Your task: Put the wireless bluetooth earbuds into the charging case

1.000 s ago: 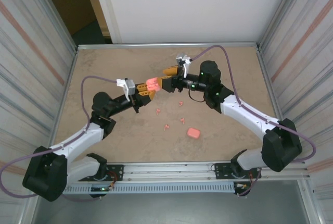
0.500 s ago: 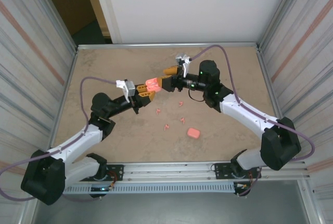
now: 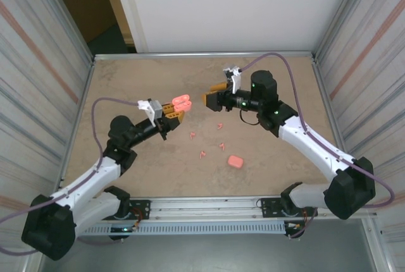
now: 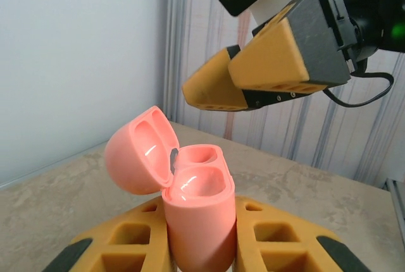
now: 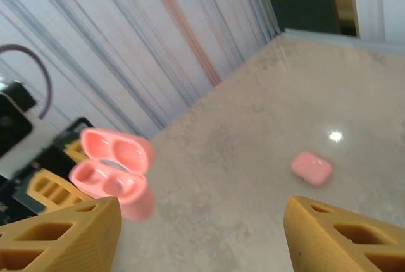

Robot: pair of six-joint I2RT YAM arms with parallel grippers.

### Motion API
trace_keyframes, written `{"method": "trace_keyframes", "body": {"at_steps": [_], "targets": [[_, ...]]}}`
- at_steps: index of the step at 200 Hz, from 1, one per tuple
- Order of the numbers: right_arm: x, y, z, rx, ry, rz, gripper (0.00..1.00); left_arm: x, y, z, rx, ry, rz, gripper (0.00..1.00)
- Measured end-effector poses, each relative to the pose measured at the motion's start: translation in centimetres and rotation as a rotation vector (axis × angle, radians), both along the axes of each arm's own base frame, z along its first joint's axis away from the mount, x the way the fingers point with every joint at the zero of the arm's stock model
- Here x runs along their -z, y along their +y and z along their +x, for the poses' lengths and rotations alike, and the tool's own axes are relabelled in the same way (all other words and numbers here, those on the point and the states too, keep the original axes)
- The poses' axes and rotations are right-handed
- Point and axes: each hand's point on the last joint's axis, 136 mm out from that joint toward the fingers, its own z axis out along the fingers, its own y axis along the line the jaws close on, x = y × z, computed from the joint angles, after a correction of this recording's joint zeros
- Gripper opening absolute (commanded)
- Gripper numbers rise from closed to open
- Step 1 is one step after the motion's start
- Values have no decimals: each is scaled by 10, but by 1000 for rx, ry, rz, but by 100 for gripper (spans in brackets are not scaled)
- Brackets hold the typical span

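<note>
Item 1, left pincer [image 3: 174, 112]: orange fingers pinched on the lower body of a glossy, rounded salmon-pink plastic charging case [image 3: 181, 102]. The case was held upright above the table. Its hinged lid [image 4: 136, 152] was tipped back and open, and both moulded wells [image 4: 199, 180] were bare in the left wrist view.

Item 2, right pincer [image 3: 214, 93]: jaws spread with nothing between them. It faced the left pincer and stood clear of the case, near its open top.

Item 3, tiny salmon-pink plastic earbuds [image 3: 202, 154] with short stems: several lay scattered on the beige stone-patterned tabletop [image 3: 126, 82]. They were below and between the two pincers, on the side toward the arm bases. None was gripped and none was seated.

Item 4, second rounded pink plastic case, closed [image 3: 235, 161]: it lay flat on the tabletop past the earbuds, well apart from both pincers.

Condition notes (judged):
- The task appeared barely begun; the next step was likely a pick by the right pincer.
- An earbud this small could skid or flip away if the fingers closed off-centre against the hard surface.
- A bud gripped askew would meet its well at the wrong angle and could jam or drop out.
- Pushing down on a case held only by its base could tilt it in the grip or knock the lid shut.
</note>
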Motion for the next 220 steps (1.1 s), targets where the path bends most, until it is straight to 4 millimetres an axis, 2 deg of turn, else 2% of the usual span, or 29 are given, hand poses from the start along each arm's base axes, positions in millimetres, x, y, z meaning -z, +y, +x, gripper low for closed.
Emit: {"method": "trace_keyframes", "body": {"at_steps": [76, 110, 175, 220], "targets": [[47, -10, -4, 50, 137, -154, 72, -3, 23, -20, -89, -46, 25, 0], [78, 7, -5, 18, 190, -263, 72, -9, 28, -26, -105, -73, 26, 0], [151, 45, -13, -109, 237, -510, 74, -13, 31, -32, -108, -97, 30, 0], [194, 55, -9, -175, 273, -591, 65, -13, 34, -34, -119, -99, 31, 0]]}}
